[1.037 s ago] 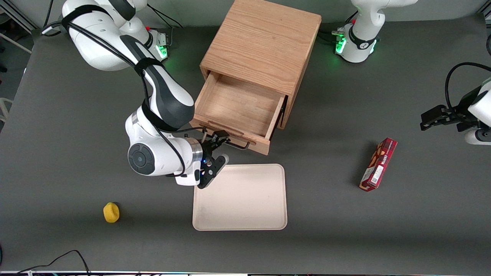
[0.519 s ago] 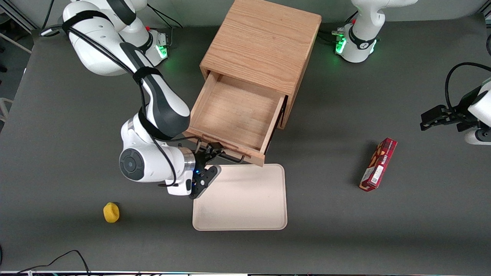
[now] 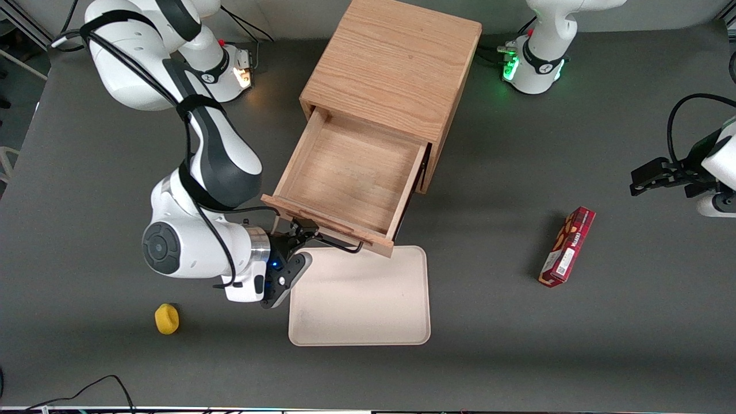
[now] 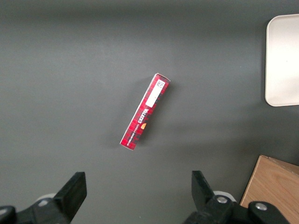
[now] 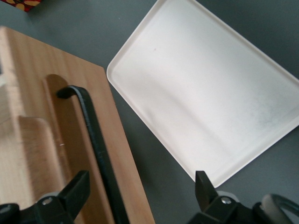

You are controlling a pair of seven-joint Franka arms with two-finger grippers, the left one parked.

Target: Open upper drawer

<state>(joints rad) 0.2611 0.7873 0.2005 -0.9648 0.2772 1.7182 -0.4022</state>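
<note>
Dark grey desk [image 3: 489, 356] carries oak cabinet [image 3: 397, 63], cream tray [image 3: 359, 302], red box [image 3: 566, 247], yellow lump [image 3: 167, 318]; hand [image 3: 294, 244] at drawer handle

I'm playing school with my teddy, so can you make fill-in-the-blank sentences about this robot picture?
1. The drawer is ___, with nothing inside.
2. The gripper, fingers apart, is at the drawer's black ___.
3. The box lying on the table is ___.
4. The small lump near the working arm is ___.

Missing words: open; handle; red; yellow
</note>
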